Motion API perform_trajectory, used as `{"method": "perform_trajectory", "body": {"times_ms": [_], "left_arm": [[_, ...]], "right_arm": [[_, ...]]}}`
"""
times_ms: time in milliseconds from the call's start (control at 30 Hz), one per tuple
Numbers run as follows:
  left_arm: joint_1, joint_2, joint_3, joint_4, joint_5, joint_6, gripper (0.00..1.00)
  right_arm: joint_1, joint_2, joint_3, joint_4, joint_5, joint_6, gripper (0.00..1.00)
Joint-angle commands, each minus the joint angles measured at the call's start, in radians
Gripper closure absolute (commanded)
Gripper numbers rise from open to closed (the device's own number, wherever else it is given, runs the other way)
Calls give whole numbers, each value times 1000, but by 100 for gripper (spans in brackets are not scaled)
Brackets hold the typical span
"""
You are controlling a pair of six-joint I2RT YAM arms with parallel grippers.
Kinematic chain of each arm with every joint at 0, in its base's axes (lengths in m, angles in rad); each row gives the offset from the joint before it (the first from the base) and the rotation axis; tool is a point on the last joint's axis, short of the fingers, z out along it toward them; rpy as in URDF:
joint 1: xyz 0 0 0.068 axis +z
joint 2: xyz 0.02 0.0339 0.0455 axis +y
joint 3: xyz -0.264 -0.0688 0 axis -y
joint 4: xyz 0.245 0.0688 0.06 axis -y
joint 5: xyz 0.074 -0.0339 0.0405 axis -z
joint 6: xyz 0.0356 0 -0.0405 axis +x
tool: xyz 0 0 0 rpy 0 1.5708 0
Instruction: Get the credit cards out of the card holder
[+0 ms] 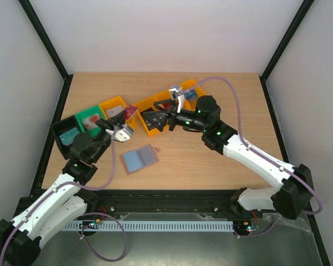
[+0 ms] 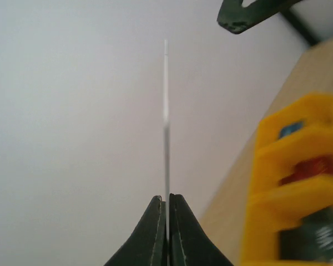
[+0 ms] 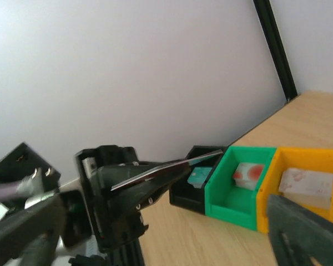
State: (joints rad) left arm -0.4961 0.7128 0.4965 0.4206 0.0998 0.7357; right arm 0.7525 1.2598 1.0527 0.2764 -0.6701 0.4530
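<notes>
Left gripper [image 2: 167, 221] pinches card [image 2: 166, 111] by its bottom edge: thin, stiff, probably slick. Right gripper [image 1: 157, 118] spread.

Thin card [image 2: 166, 111]: edge-on, no print to be read
Green bin [image 3: 225, 191], red-spotted card [image 3: 244, 173]: blurred patches, illegible
Orange bin [image 3: 266, 188], pale card [image 3: 311, 180]: marks too faint to read
Card holder [image 1: 139, 159]: plain blue lining, no legible lettering

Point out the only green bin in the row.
The green bin, second from the row's left end in the top view, between the black bin and a yellow bin.
</notes>
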Motion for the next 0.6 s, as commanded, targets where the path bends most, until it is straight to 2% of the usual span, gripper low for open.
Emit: {"method": "perform_trajectory", "body": {"times_ms": [0, 133, 200, 267, 467, 500, 567], "left_arm": [[1, -17, -44, 196, -130, 755, 98], [1, -19, -77, 246, -75, 971, 98], [-1, -20, -92, 259, -51, 1027, 98], [-5, -17, -100, 257, -45, 1058, 98], [-11, 0, -106, 228, -50, 1117, 98], [-12, 0, -110, 231, -45, 1126, 98], [-11, 2, -113, 238, -40, 1137, 98]], "right_arm": [[2, 71, 27, 64, 23, 146, 1], [10, 133, 40, 136, -36, 205, 1], [18, 162, 55, 148, -68, 216, 0], [23, 181, 60, 170, -107, 225, 7], [25, 227, 83, 182, -205, 254, 60], [27, 231, 84, 184, -214, 257, 73], [26, 247, 101, 156, -225, 255, 87]]}}
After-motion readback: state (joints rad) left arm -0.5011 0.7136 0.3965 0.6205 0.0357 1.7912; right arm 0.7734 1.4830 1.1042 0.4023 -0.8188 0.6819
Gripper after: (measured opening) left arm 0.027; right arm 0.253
